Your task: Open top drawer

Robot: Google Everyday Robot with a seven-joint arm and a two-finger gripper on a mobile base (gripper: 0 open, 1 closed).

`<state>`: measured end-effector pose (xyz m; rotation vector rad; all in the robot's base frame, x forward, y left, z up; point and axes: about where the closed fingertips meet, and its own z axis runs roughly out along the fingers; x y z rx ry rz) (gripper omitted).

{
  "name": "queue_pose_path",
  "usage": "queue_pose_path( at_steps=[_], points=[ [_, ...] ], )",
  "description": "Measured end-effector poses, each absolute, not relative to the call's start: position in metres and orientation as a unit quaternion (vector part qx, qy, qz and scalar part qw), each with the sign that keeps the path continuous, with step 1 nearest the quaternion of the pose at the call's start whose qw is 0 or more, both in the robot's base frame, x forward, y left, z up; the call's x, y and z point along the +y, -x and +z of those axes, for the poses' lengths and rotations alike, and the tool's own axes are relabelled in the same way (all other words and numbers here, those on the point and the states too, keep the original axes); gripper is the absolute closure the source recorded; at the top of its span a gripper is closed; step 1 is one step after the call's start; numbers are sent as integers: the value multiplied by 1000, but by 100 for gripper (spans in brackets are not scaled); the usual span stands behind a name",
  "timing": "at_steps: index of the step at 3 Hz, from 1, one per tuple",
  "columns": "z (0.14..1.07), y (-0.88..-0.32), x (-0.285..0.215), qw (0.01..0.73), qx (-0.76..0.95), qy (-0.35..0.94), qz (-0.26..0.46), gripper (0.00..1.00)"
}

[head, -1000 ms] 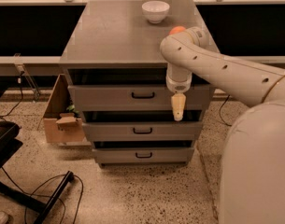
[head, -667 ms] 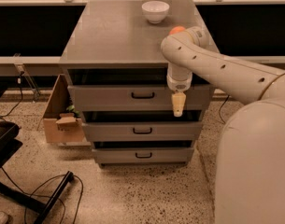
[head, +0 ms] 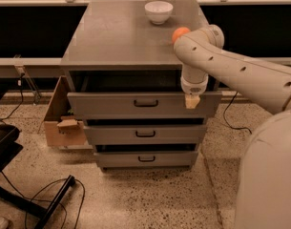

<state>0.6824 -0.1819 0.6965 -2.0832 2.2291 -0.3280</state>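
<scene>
The top drawer (head: 111,105) of the grey cabinet stands partly pulled out, with a dark gap above its front. Its black loop handle (head: 146,103) sits at the middle of the front. My gripper (head: 192,101) hangs from the white arm over the right end of the drawer front, at its upper edge and to the right of the handle. The drawer's inside is dark and mostly hidden under the cabinet top (head: 121,42).
Two shorter drawers, middle (head: 145,134) and bottom (head: 146,159), sit below, slightly out. A white bowl (head: 158,12) and an orange ball (head: 180,33) are on the cabinet top. A cardboard box (head: 64,123) stands left of the cabinet. Cables and a black chair base (head: 21,194) lie front left.
The top drawer front has come further out and the dark gap above it is wider. My gripper has shifted a little right, along the drawer's upper edge.
</scene>
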Motion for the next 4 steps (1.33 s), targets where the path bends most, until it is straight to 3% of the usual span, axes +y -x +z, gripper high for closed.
queue_pose_path(
  at_steps=[1,3,4],
  points=[
    [702,-678,-186,32,730,675,-105,61],
    [709,-680,-185,32,730,675,-105,15],
    [709,-680,-185,32,730,675,-104,0]
  ],
)
